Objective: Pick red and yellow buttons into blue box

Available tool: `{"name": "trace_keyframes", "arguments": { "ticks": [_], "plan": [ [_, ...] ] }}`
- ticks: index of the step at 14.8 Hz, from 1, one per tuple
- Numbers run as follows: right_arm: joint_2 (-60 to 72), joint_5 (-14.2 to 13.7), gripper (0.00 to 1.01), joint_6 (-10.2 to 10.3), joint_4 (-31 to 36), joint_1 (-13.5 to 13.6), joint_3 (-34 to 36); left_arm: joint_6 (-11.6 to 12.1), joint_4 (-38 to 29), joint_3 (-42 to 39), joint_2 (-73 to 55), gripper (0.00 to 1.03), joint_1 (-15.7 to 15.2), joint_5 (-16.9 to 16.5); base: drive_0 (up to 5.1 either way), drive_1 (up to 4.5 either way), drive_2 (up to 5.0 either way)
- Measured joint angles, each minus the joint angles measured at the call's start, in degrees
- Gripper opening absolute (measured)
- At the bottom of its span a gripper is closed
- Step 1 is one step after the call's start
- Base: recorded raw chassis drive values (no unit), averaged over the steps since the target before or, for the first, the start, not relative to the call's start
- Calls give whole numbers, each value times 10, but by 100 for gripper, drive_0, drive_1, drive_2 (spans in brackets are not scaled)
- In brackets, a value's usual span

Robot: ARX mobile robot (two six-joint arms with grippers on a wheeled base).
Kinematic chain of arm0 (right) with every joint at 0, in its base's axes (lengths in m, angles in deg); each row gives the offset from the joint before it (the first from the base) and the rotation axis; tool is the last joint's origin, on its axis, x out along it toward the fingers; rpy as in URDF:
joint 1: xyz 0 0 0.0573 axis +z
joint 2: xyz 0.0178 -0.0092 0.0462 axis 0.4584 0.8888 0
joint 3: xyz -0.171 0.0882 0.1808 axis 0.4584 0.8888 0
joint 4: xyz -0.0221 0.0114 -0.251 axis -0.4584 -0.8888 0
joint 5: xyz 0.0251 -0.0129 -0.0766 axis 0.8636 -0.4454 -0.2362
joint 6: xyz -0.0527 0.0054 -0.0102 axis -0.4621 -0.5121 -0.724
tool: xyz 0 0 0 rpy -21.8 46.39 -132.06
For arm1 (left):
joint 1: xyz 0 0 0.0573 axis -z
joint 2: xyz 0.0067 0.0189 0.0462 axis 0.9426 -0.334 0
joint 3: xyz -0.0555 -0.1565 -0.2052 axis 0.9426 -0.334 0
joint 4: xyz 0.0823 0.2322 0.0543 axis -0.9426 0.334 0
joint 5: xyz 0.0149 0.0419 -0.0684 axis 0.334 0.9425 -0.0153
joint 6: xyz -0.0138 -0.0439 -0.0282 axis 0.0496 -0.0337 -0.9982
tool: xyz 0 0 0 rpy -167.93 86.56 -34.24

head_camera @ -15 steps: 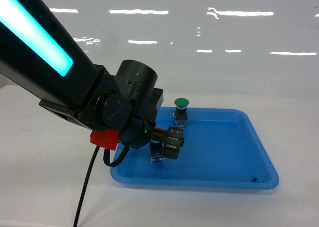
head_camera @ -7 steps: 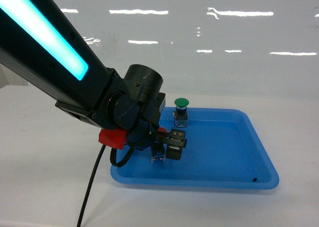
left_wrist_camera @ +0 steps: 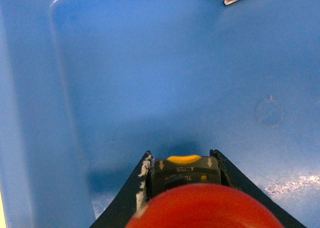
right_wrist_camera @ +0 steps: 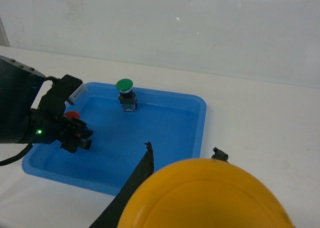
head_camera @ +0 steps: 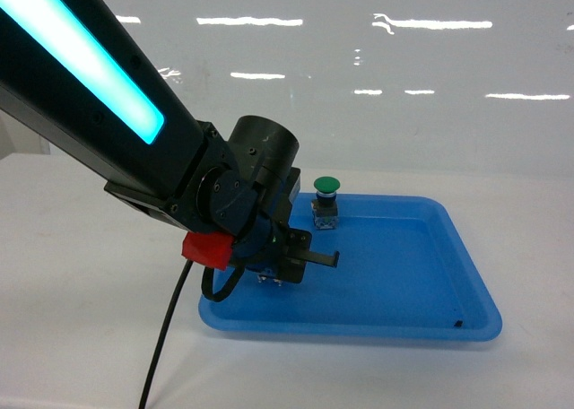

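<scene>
We are squeezing the red button (left_wrist_camera: 202, 208) in our left gripper (head_camera: 296, 264) at the tray's (head_camera: 466, 288) near left, our right gripper (right_wrist_camera: 182, 188) is seemingly gripping the yellow button (right_wrist_camera: 210, 198), and next we must find the unseen blue box.

White tabletop (head_camera: 81, 337), glossy white wall (head_camera: 359, 59) reflecting strip lights

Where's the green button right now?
The green button stands upright at the back edge of the shallow blue tray, just right of the left gripper in the head view.
</scene>
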Motion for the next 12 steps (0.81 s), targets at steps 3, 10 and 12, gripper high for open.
{"name": "trace_keyframes", "arguments": {
  "ticks": [3,10,12],
  "plan": [
    [0,0,27,0,0,0,0,3,-16,-2,0,27,-3,-3,0,0,0],
    [0,0,27,0,0,0,0,114,-91,-110,244,27,-70,-89,0,0,0],
    [0,0,27,0,0,0,0,128,-116,-220,357,27,-63,-111,0,0,0]
  ]
}}
